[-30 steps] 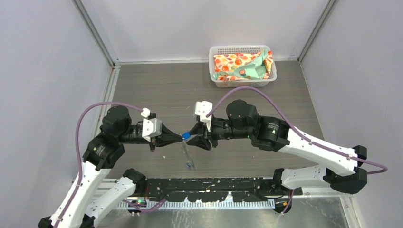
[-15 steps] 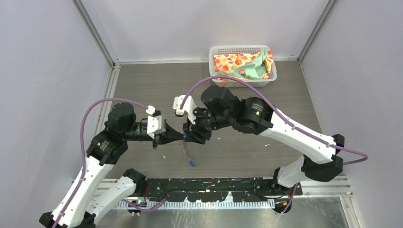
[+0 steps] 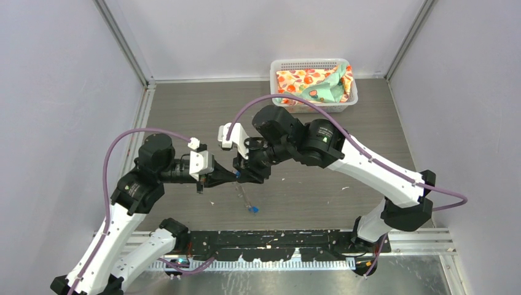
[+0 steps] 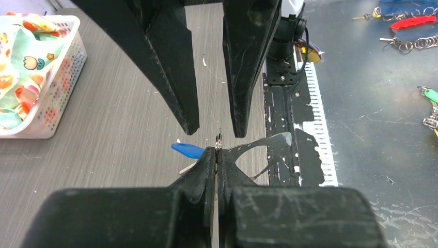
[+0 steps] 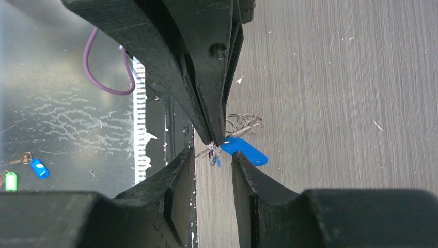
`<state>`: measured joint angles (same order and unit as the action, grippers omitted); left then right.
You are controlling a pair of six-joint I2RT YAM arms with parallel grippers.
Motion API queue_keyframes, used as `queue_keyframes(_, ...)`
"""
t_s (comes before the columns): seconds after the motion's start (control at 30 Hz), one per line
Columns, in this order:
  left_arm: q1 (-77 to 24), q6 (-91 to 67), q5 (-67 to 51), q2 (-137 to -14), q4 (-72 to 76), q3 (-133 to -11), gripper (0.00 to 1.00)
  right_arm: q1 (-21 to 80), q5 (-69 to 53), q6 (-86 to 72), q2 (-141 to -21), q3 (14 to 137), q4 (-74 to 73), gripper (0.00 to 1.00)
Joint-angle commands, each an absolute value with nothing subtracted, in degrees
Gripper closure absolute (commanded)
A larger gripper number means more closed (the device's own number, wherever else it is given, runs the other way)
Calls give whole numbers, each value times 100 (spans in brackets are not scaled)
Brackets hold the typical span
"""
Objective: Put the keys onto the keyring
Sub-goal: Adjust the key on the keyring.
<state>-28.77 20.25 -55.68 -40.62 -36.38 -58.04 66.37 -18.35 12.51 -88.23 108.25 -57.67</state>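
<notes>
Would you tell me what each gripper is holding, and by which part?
Left gripper pinches the keyring by its wire, at the fingertips; right gripper is open, holding nothing.

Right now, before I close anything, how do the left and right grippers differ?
The left gripper is shut, its fingers pinching thin wire, apparently the keyring; the right gripper is open, fingers apart. The left gripper's tip points at the gap between the right gripper's fingers, not the reverse. Both are black, meet tip to tip above the table, with a blue key beside them.
</notes>
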Motion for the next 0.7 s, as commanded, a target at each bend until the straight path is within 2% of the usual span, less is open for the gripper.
queue_keyframes(0.0, -2894, 2102, -5722, -3996, -3493, -5959, 99, 6633, -2005, 1432, -8925, 11072, -5802, 62)
queue_keyframes(0.17, -2897, 2103, -5746, -3975, -3473, -5970, 99, 6600, -2126, 1546, -9023, 11170, -5891, 71)
queue_keyframes(0.23, -2898, 2107, -5771, -3960, -3474, -5970, 99, 6588, -2176, 1567, -9044, 11202, -5919, 80)
queue_keyframes(0.33, -2900, 2101, -5816, -3939, -3472, -5944, 99, 6572, -2143, 1575, -9018, 11174, -5884, 98)
queue_keyframes(0.47, -2897, 2097, -5886, -3929, -3477, -5923, 100, 6569, -2031, 1537, -8872, 10969, -5637, 99)
queue_keyframes(0.53, -2894, 2067, -5882, -3917, -3472, -5936, 81, 6560, -1969, 1510, -8713, 10759, -5416, 99)
queue_keyframes(0.57, -2897, 2050, -5868, -3901, -3476, -5949, 74, 6564, -1961, 1482, -8590, 10595, -5237, 99)
queue_keyframes(0.67, -2899, 2020, -5788, -3855, -3463, -6002, 67, 6555, -1945, 1351, -8025, 9816, -4335, 99)
